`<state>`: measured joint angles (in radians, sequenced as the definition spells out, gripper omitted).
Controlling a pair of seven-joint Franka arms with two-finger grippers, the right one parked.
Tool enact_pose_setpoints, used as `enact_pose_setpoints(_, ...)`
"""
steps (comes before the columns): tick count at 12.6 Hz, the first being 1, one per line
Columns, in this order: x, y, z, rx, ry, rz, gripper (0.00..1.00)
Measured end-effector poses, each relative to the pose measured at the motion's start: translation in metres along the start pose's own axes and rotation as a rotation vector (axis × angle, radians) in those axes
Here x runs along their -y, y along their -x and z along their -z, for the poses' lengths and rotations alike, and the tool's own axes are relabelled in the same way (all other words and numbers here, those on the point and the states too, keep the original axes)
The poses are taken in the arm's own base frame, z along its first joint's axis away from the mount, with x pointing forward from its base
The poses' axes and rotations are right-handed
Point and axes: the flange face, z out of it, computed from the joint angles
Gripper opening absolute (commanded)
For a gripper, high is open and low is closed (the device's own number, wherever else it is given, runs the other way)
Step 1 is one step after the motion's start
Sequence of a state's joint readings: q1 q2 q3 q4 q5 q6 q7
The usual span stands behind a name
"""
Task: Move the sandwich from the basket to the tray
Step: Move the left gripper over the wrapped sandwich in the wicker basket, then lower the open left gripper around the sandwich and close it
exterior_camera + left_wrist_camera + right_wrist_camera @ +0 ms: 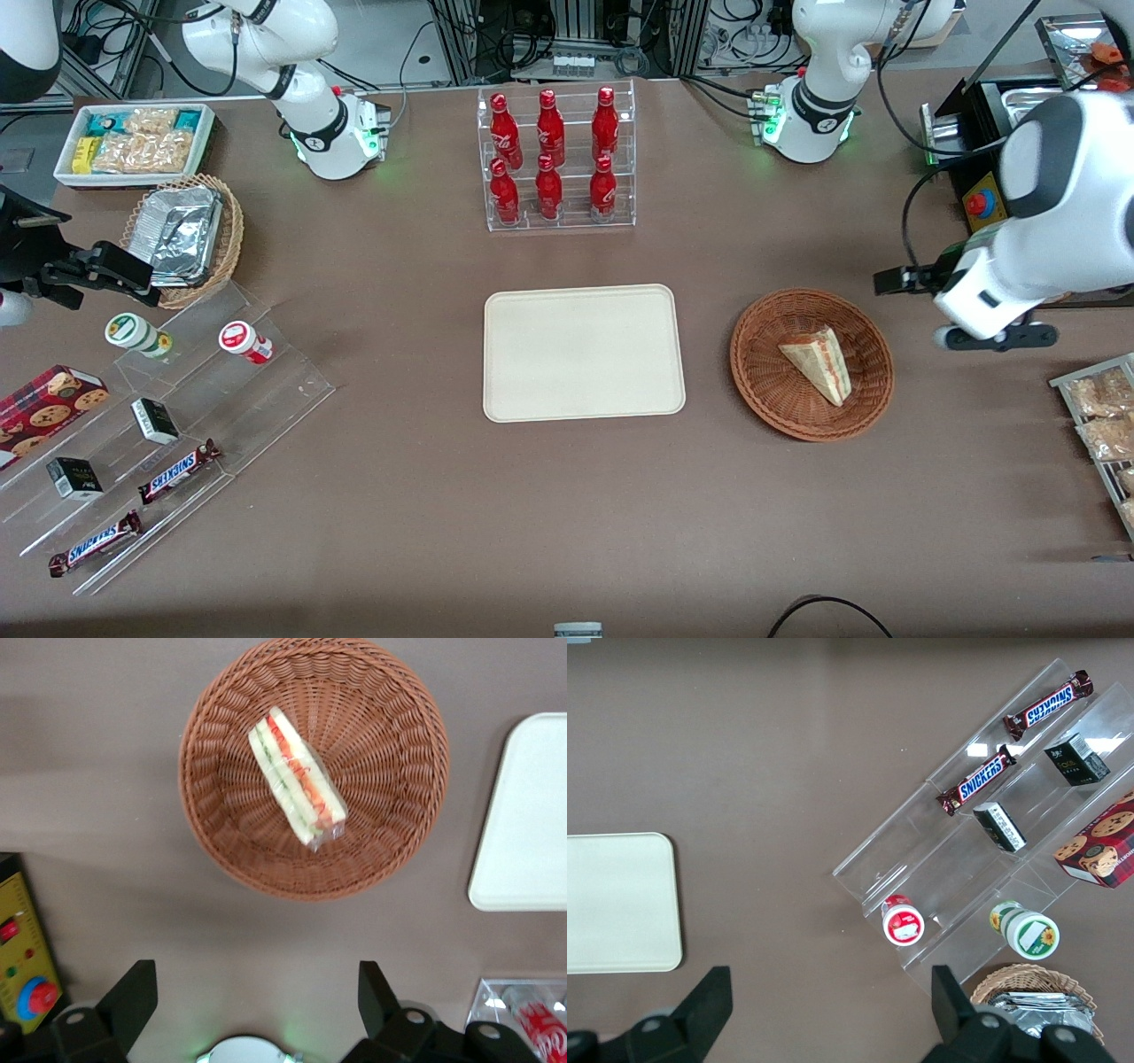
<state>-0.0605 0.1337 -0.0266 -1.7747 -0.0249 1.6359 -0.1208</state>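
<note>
The sandwich (819, 362) (296, 777), a pale triangular wedge with red, yellow and green filling on its edge, lies in the round reddish-brown wicker basket (764, 372) (399, 815). The flat cream tray (583, 353) (523, 815) lies bare beside the basket, toward the parked arm's end. My left gripper (897, 281) (255, 992) hangs high over the table beside the basket, toward the working arm's end and a little farther from the front camera. It is open, with only bare table between its black fingers (133, 997).
A clear rack of red bottles (556, 159) stands farther from the front camera than the tray. A yellow box with a red button (980, 204) (27, 966) sits by the working arm. Snack packets (1099, 416) lie at that end; a stepped acrylic stand (168, 425) at the parked arm's end.
</note>
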Motion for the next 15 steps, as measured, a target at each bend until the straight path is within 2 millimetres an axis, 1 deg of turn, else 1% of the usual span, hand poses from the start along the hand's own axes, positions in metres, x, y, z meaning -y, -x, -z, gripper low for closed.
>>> enact_pose_setpoints(3, -0.009, -0.013, -0.045, -0.050, 0.004, 0.005, 1.00)
enact_pose_setpoints(5, -0.013, -0.016, -0.073, -0.078, 0.008, 0.032, 1.00)
enact_pose_setpoints(7, -0.016, -0.016, -0.095, -0.110, 0.016, 0.101, 1.00)
enact_pose_setpoints(12, -0.030, -0.013, -0.136, -0.218, 0.068, 0.357, 1.00)
enact_pose_setpoints(13, -0.032, -0.011, -0.142, -0.225, 0.077, 0.401, 1.00)
enact_pose_setpoints(15, -0.033, -0.010, -0.146, -0.220, 0.086, 0.485, 1.00)
